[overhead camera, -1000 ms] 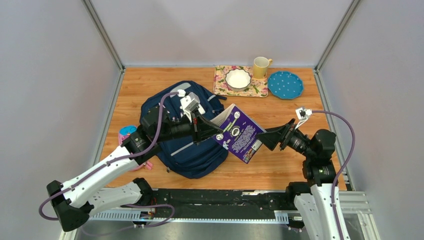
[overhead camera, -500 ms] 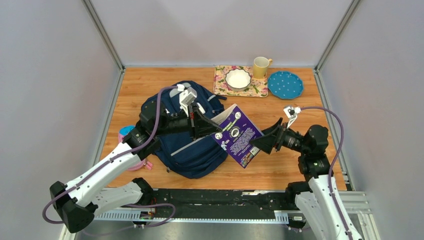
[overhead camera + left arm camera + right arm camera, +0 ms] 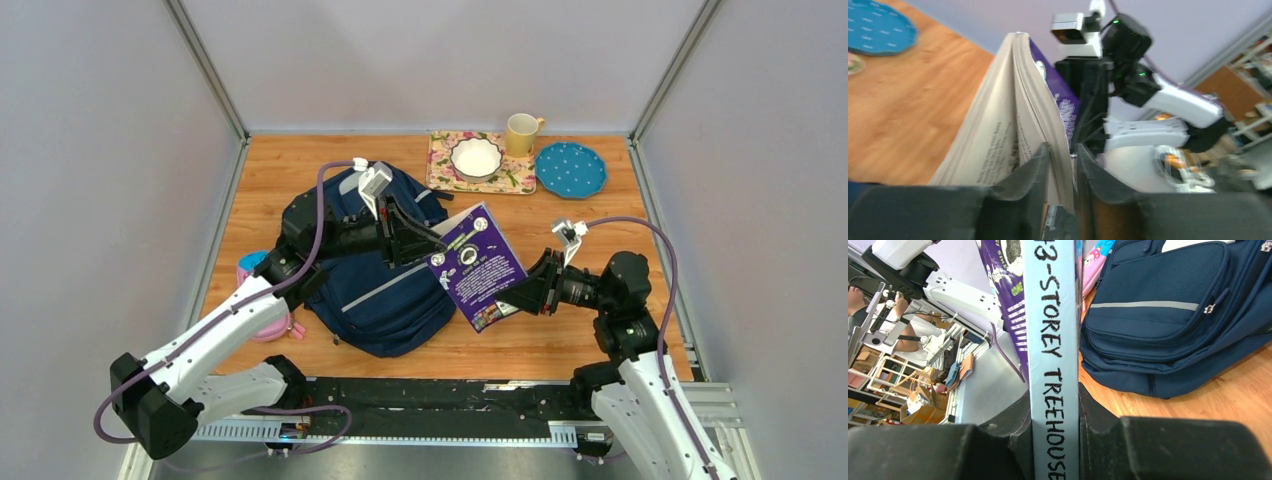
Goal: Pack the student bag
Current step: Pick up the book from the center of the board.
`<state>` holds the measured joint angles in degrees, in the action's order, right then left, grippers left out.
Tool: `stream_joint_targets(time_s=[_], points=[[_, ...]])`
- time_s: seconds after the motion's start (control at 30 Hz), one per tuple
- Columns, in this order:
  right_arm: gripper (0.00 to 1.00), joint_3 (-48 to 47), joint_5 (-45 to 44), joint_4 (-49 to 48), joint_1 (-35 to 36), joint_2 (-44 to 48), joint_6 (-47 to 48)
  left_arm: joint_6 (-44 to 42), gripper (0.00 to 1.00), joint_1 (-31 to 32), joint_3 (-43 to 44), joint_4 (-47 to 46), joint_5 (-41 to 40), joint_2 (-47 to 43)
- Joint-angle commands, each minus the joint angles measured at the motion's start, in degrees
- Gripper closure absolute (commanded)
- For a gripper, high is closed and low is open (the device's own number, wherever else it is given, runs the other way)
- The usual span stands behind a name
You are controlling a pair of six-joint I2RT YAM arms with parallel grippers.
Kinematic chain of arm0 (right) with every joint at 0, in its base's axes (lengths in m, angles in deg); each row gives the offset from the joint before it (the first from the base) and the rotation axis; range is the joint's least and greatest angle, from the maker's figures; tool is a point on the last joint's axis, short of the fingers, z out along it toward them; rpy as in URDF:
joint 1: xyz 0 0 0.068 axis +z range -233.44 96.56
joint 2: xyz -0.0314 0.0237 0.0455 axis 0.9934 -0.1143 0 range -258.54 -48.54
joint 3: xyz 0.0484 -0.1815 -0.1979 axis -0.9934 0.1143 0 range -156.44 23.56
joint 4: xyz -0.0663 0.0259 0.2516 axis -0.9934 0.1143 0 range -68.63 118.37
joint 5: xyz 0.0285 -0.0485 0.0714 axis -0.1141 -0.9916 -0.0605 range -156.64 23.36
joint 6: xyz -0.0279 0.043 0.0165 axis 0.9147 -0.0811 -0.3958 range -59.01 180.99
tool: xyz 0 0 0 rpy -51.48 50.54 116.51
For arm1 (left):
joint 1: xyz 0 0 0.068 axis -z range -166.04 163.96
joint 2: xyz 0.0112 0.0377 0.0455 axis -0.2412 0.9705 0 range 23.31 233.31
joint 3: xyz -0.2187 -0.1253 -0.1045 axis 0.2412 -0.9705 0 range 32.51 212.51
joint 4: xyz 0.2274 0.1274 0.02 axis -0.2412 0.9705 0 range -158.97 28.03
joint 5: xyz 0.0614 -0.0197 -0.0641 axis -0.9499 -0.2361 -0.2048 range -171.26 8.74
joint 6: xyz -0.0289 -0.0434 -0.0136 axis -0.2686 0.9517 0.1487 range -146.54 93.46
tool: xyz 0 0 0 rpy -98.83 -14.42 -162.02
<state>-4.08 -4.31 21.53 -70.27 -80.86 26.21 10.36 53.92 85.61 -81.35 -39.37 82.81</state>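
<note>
From above, the backpack lies flat on the table, left of centre, front pockets up. Its long axis runs near to far, leaning slightly left at the far end. The pocket end with the grey stripe points toward the arm bases. A purple book is held in the air just right of it between the 2 arms. Your left gripper is at the book's upper left corner. Your right gripper is at its lower right edge. A pink pencil case peeks out at the bag's left side.

In the left wrist view, the left gripper is nearly closed around a thin sheaf of the book's pages and cover. A slim gap shows on 1 side, so you cannot tell whether it presses.

In the right wrist view, the right gripper is clamped on the book's pale blue spine. The backpack lies beyond on the wood, its grey stripe running across.
</note>
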Motion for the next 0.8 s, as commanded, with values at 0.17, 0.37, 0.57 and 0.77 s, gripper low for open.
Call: stream_joint_targets(time_s=[0.17,0.37,0.57,0.77], points=[[1.0,-4.3,-9.1,5.9,-0.2,1.9,-0.1,-13.2,0.28,0.9,1.7,22.8,-27.9,-6.0],[1.0,-3.3,-2.2,-1.5,-0.2,3.1,-6.7,-14.7,0.27,0.8,0.0,22.1,-33.3,-8.8],[1.0,-7.0,4.6,-0.6,-0.1,3.0,-6.2,-12.8,0.27,0.8,1.1,8.5,-21.3,-3.7],[1.0,-11.2,9.2,6.5,1.3,2.9,-0.5,-13.9,0.26,0.6,7.2,5.3,-10.5,3.5]])
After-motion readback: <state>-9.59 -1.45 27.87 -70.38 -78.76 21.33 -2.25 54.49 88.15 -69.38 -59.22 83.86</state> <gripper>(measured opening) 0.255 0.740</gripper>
